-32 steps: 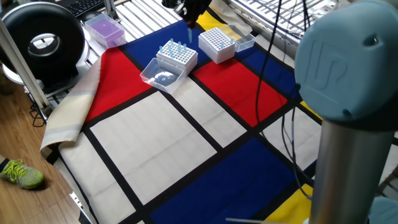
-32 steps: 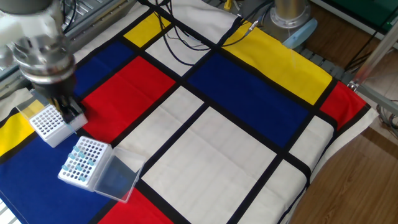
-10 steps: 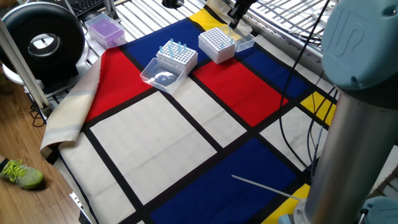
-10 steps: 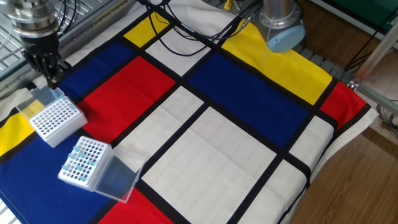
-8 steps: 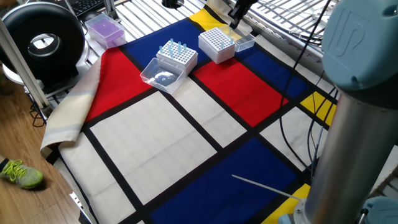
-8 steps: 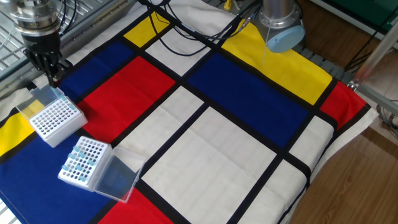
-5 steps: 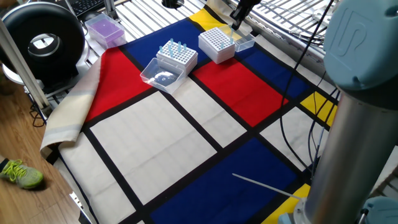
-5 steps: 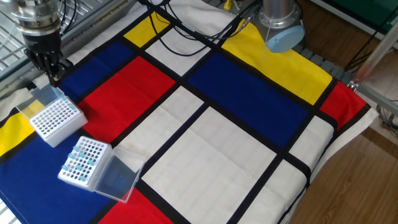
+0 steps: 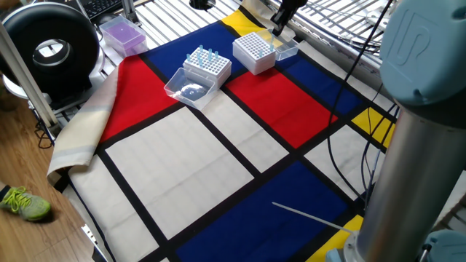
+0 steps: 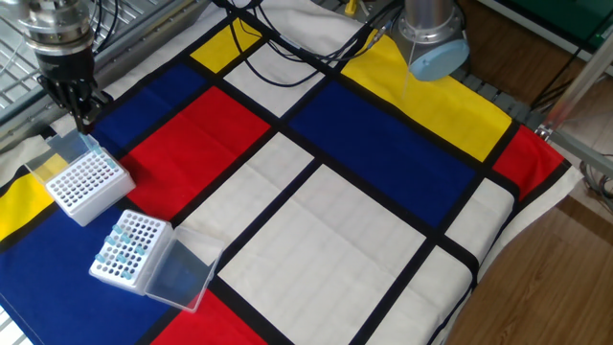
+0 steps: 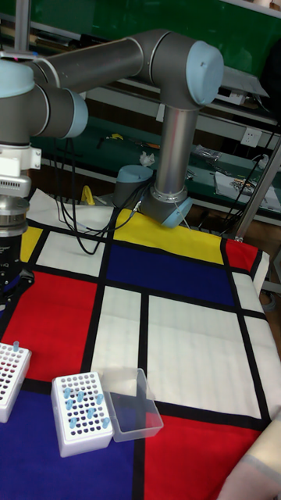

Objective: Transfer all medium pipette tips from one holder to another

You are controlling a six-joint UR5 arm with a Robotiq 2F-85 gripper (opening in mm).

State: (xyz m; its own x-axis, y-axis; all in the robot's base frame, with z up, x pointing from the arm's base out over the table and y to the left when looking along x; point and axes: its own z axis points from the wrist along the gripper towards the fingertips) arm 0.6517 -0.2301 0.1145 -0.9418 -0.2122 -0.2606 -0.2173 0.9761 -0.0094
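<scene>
Medium pipette tips (image 9: 203,55) mostly sit in the source rack, well away from the pincer (image 10: 80,117). It's moved over beside the rack holding one tip since earlier, likely delivering one; can't tell if it's open.

You get bright, even overhead light, soft faint shadows; the nearest arm casing (image 9: 422,109) looks blurred

Purple box (image 9: 122,33), black round device (image 9: 49,45), green shoe (image 9: 26,204).

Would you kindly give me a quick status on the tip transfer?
Gripper above nearest holder's lid end, jaws unreadable. Medium pipette tips in the other holder. Nothing between them.
</scene>
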